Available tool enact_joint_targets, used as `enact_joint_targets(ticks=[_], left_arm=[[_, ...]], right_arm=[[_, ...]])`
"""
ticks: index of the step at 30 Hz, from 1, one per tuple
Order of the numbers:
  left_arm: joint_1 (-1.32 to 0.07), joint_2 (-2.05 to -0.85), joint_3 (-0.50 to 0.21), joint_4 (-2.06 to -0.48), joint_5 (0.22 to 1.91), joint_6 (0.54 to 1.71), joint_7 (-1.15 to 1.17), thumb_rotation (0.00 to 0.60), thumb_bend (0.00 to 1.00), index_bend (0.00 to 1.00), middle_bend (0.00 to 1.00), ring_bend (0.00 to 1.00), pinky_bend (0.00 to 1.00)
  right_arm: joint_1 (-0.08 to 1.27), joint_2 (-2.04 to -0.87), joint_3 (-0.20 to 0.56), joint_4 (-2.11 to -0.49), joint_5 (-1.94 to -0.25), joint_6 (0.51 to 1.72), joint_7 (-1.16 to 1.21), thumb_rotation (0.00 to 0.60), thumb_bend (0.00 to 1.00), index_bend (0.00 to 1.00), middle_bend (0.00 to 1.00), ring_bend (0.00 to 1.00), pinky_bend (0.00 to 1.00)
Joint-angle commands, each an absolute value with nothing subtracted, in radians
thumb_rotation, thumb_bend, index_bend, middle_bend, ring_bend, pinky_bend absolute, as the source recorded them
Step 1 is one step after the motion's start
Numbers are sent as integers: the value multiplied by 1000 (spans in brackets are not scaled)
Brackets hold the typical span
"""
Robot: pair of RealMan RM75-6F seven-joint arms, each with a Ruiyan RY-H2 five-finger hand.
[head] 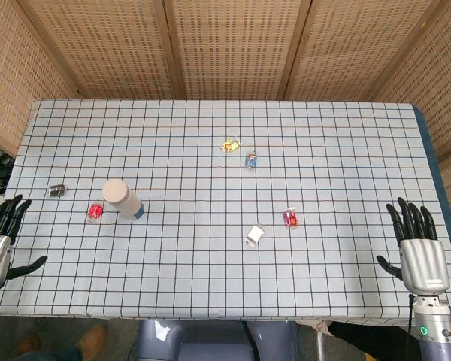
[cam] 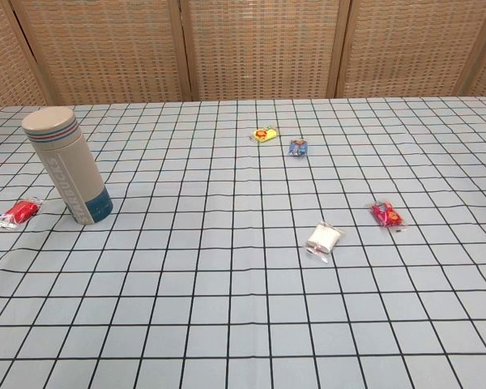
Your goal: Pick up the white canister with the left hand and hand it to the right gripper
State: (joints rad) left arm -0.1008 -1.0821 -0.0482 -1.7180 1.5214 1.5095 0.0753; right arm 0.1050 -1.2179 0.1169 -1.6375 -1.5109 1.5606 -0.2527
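The left hand (head: 0,237) hovers above the near left edge of the tabletop (head: 210,286), fingers spread wide and holding nothing. Ahead of it and toward the middle stands the white canister (head: 122,199), upright on its blue base, well apart from the hand. A red packet (head: 95,212) lies just beside the canister on the hand's side, and a small dark packet (head: 57,189) lies further ahead of the hand. The right hand (head: 416,241) hovers above the near right edge, also spread wide with nothing in it. Inward from it lie a red wrapped sweet (head: 289,218) and, nearer the front edge, a white packet (head: 254,235). Further out toward the middle of the checked cloth are a blue packet (head: 250,159) and a yellow packet (head: 231,146), close together.
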Motion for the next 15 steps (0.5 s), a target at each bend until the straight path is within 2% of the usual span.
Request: enact_joint_targets(ticks=[1, 9, 15], left_arm=[[-101, -1084, -48, -1717, 1522, 1509, 78, 600, 0, 0, 0, 0, 0], [-130, -1078, -55, -1731, 1525, 1471, 102, 600, 0, 0, 0, 0, 0], [-259, -1020, -126, -1782, 1482, 1315, 167, 600, 0, 0, 0, 0, 0]], right_arm=[[105, -1217, 117, -1637, -1511, 1560, -252, 600, 0, 0, 0, 0, 0], [104, -1214, 120, -1641, -1506, 1560, -249, 600, 0, 0, 0, 0, 0], [110, -1216, 124, -1639, -1498, 1550, -259, 600, 0, 0, 0, 0, 0]])
